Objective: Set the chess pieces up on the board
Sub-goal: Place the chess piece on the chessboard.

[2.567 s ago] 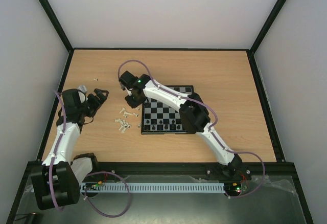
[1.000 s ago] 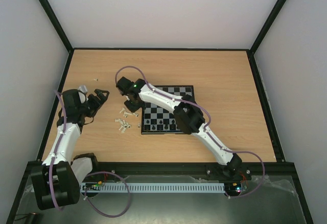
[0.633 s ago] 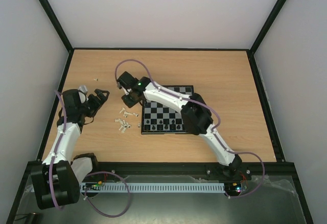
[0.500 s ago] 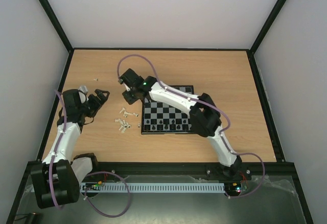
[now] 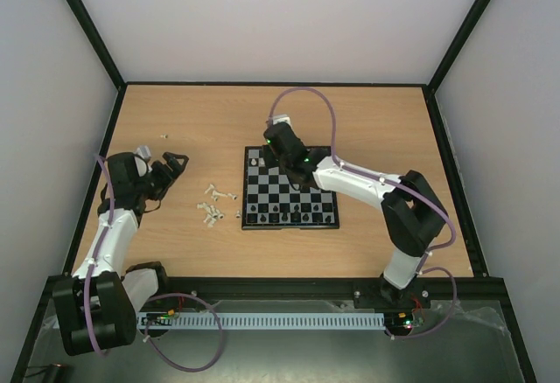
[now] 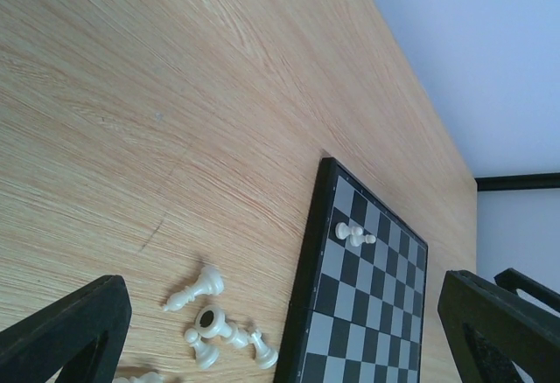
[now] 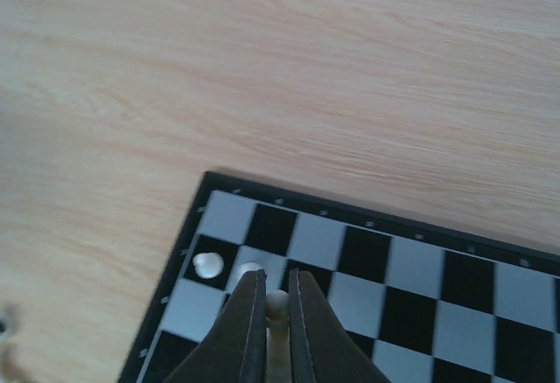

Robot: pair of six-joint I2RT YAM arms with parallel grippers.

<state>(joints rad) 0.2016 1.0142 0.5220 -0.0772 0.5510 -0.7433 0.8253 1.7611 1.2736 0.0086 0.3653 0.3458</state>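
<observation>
Right gripper [image 7: 275,280] is pinched tight on one cream chess piece [image 7: 277,306], with the board [image 7: 411,269] right underneath and two white pieces [image 7: 208,265] just beside its left finger. It's tiny, light, slick plastic, so I'd grip mid-stem or it'll probably twist.

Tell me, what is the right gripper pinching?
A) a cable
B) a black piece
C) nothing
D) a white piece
D: the right gripper is shut on a white piece, whose round top shows between its fingers, above the board.
</observation>
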